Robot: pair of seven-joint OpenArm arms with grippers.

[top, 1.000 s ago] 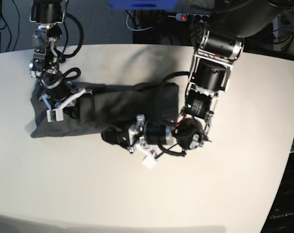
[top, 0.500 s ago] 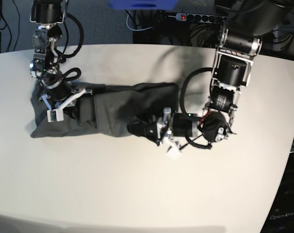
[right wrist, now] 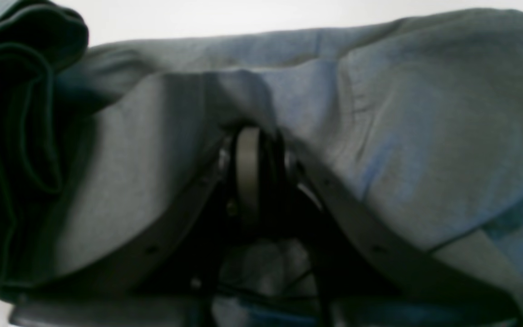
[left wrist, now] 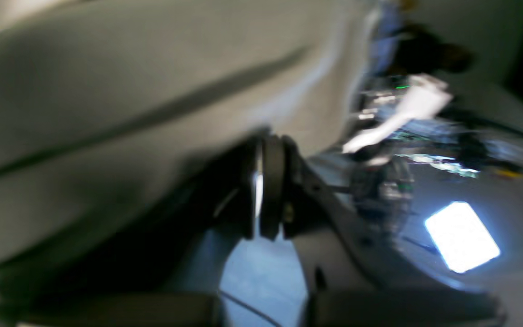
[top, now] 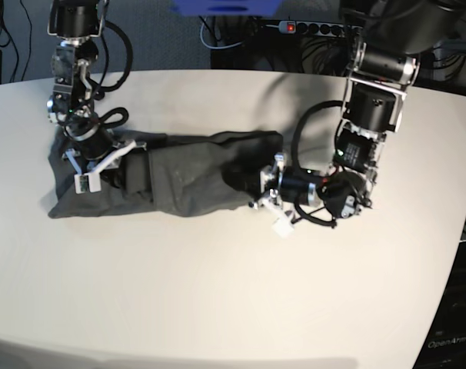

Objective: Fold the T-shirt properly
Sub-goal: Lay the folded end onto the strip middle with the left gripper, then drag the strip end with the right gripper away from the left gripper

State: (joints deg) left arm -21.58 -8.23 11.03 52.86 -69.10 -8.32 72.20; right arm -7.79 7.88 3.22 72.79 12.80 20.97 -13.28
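The dark olive-grey T-shirt (top: 187, 169) lies in a long folded band across the left half of the table. My right gripper (top: 129, 175) rests on its left part. In the right wrist view its fingers (right wrist: 249, 154) stand shut on the T-shirt (right wrist: 402, 113), whose cloth drapes over their tips, with a rolled fold at the left. My left gripper (top: 241, 182) is at the shirt's right end. The left wrist view is blurred. There my left gripper (left wrist: 266, 141) shows its jaws shut beside the T-shirt (left wrist: 107, 91). Whether cloth is pinched is unclear.
The white table (top: 218, 292) stretches wide in front of the shirt and to the right of the left arm. A power strip (top: 294, 27) and cables lie beyond the far edge. A dark rack (top: 456, 330) stands at the lower right.
My left arm has swept rightward along the shirt's front edge to its right end, and its jaws have gone from open to shut. The right arm has stayed in place.
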